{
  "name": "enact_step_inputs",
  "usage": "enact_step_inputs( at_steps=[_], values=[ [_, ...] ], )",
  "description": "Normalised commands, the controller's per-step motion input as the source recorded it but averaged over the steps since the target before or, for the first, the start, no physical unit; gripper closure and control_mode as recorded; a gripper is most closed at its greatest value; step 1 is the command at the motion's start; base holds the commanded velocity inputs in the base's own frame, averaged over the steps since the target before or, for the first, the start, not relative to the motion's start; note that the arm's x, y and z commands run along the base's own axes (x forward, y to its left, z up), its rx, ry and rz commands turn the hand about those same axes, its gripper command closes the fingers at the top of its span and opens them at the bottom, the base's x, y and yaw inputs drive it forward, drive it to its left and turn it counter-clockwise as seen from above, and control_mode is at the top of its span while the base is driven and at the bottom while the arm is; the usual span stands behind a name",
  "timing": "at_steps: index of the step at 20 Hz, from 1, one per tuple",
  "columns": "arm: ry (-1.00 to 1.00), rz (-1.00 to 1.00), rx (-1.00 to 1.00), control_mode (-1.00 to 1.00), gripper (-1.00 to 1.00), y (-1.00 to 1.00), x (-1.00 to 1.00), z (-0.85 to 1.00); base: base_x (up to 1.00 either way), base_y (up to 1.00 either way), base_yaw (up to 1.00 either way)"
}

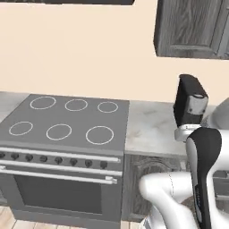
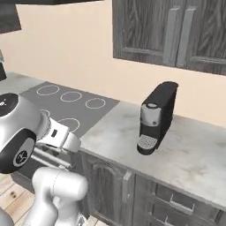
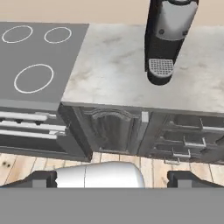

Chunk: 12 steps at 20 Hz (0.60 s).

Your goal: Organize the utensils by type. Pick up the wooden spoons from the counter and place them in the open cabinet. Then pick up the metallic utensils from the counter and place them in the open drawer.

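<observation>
On the left I see the stove (image 3: 39, 65). Next comes the counter (image 3: 109, 65), then the black coffee machine (image 3: 168, 35) standing on it. Closed wall cabinets (image 2: 172, 31) hang above. No spoons or fork are on this bit of counter, so I cannot say where they are. My gripper (image 3: 111, 179) hangs free, jaws wide apart, holding nothing. I think I should look around slowly and find the spoons before I reach.

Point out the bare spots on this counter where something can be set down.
The counter is bare between the stove and the coffee machine, and bare again to the machine's right up to the picture's edge. The strip behind the machine, by the wall, is tight.
</observation>
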Motion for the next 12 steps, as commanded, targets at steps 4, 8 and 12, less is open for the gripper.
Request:
enact_step_inputs(
  at_steps=[4,8,12],
  values=[
    [0.00,0.00,0.00,1.00,-1.00,0.00,0.00,0.00,-0.08,0.00,1.00],
    [0.00,0.00,0.00,1.00,-1.00,0.00,0.00,0.00,-0.09,0.00,1.00],
    [0.00,0.00,0.00,1.00,-1.00,0.00,0.00,0.00,-0.07,0.00,1.00]
  ],
)
